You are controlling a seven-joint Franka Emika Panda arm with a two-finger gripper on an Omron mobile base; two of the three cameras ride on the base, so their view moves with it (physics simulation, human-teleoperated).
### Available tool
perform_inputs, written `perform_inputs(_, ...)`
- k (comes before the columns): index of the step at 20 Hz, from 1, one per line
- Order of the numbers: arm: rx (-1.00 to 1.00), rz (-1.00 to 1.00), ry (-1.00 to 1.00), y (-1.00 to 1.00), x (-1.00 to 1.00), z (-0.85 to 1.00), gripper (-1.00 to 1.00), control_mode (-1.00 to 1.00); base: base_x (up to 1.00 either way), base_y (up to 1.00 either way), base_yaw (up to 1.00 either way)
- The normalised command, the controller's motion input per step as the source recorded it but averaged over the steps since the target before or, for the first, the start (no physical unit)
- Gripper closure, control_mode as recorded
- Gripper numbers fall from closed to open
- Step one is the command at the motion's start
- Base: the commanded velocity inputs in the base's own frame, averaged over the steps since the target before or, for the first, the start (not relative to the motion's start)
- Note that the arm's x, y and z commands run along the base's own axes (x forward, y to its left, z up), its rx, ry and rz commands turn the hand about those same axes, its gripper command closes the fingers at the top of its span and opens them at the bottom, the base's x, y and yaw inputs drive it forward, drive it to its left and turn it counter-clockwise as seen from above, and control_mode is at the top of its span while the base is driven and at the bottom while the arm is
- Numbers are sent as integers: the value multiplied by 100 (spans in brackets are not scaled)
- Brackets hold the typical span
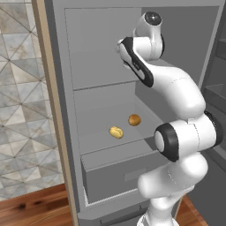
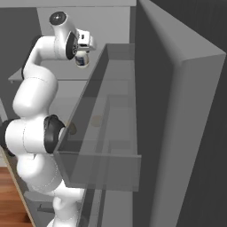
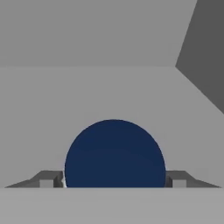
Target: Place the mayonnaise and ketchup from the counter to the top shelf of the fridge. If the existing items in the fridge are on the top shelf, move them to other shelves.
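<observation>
The mayonnaise (image 3: 114, 153) shows its round dark blue lid between my gripper (image 3: 113, 180) fingertips, which stand close on either side; whether they press it I cannot tell. From the right base view the jar (image 2: 82, 60) hangs under the gripper (image 2: 83, 54), just over the fridge's top shelf (image 2: 48, 75). The grey top shelf (image 1: 97, 87) lies behind my arm in the left base view. The existing items, a yellowish oval (image 1: 116, 132) and an orange-brown ball (image 1: 134, 119), rest on a lower shelf. The ketchup and the counter are out of view.
A tan panel edge (image 1: 48, 110) beside the fridge stands at the left. A grey bottom drawer (image 1: 119, 176) sits under the lower shelf. A see-through door bin (image 2: 102, 168) juts out close to my arm on the right. The fridge's back wall (image 3: 87, 35) is near.
</observation>
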Motion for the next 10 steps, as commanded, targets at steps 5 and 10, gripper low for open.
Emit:
perform_inputs(5,0,0,0,0,29,0,-100,-100,0,0,0)
perform_inputs(10,0,0,-9,0,29,0,-100,-100,0,0,0)
